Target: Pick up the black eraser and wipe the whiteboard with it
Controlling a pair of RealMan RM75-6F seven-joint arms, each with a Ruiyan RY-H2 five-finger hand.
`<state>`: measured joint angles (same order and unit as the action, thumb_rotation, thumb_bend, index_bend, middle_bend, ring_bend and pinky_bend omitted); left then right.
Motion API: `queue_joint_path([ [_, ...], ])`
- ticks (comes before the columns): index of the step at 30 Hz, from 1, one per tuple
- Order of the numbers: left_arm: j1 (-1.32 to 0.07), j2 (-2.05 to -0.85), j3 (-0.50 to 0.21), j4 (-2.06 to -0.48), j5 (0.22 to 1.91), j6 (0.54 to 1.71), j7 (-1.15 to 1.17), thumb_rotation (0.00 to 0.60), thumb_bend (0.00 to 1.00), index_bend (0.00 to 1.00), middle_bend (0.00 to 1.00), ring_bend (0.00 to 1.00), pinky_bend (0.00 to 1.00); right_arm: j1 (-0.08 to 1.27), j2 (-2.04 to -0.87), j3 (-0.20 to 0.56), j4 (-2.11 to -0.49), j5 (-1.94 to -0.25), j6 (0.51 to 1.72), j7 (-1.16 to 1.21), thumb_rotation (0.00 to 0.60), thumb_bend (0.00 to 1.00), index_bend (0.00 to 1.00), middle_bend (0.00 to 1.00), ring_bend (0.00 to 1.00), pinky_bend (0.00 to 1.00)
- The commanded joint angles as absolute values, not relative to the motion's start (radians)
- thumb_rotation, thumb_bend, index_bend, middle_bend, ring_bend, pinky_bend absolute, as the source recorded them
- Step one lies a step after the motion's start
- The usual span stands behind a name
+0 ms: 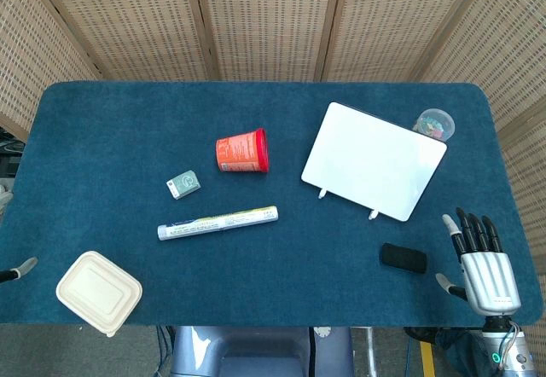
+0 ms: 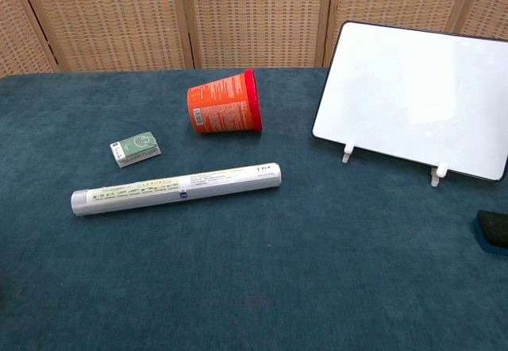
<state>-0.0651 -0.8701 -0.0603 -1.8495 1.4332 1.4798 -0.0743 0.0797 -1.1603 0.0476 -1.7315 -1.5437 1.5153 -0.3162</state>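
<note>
The right hand (image 1: 484, 262) sits lowest in the head view, at the desk's near right edge, fingers spread and straight, holding nothing. Just to its left, apart from it, the black eraser (image 1: 403, 258) lies flat on the blue desk (image 1: 128, 130); the chest view catches only its corner at the right border (image 2: 494, 230). Beyond the eraser the whiteboard (image 1: 374, 160) stands propped on two small white feet, tilted back, its face looking clean from here.

The step in hand looks like the reach to the eraser. It seems best to bring the hand over the eraser from above, palm down, and close across its short sides, so the long flat face stays free for wiping. The board's light stand may slide or tip, so gentle pressure is wise.

Further out lie a small tub of coloured bits (image 1: 434, 124), an orange cup (image 1: 243, 152) on its side, and a long tube (image 1: 218, 222). Of the left hand only a fingertip shows at the left edge (image 1: 19, 269); its state cannot be told.
</note>
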Motion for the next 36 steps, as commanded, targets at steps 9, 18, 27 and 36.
queue_joint_path([
  [9, -0.069, -0.872, -0.066, -1.849, 1.419, 1.473, -0.071, 0.600, 0.00, 0.00, 0.00, 0.00, 0.00, 0.133, -1.178, 0.045, -1.702, -1.510, 1.395, -0.303, 0.600, 0.00, 0.00, 0.00, 0.00, 0.00],
  [18, -0.076, -0.875, -0.073, -1.852, 1.389, 1.457, -0.053, 0.600, 0.00, 0.00, 0.00, 0.00, 0.00, 0.241, -1.271, 0.041, -1.560, -1.507, 1.216, -0.269, 0.600, 0.00, 0.13, 0.18, 0.15, 0.28],
  [27, -0.082, -0.880, -0.075, -1.857, 1.379, 1.446, -0.031, 0.600, 0.00, 0.00, 0.00, 0.00, 0.00, 0.283, -1.345, 0.045, -1.441, -1.445, 1.122, -0.197, 0.600, 0.00, 0.24, 0.28, 0.24, 0.34],
  [36, -0.085, -0.882, -0.075, -1.858, 1.377, 1.442, -0.020, 0.600, 0.00, 0.00, 0.00, 0.00, 0.00, 0.291, -1.394, 0.034, -1.361, -1.444, 1.114, -0.178, 0.600, 0.08, 0.30, 0.32, 0.28, 0.35],
])
